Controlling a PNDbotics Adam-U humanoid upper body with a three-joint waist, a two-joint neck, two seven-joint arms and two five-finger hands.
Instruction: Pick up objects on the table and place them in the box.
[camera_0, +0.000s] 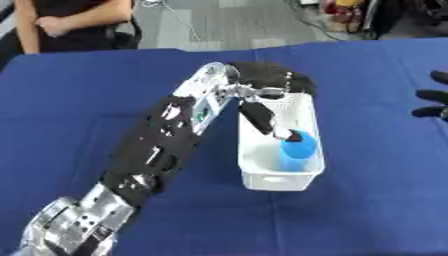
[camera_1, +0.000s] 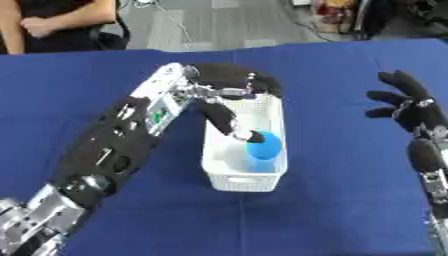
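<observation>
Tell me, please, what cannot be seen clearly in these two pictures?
- Box far end: hidden by the left hand, both views.
- Blue object: its shape is blurred, and a finger covers part of its upper edge; whether it is gripped is unclear.
- Right hand: cut off by the edge in the left eye view.

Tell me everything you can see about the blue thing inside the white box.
The blue object is a plain, bright blue piece with a rounded top and a narrower lower part, smooth like plastic; what it is exactly cannot be told. It sits inside the white box, toward the box's right wall, close to its near end. The left hand reaches down into the box, one dark finger meeting the object's upper left edge. Whether it rests on the box floor is unclear.
</observation>
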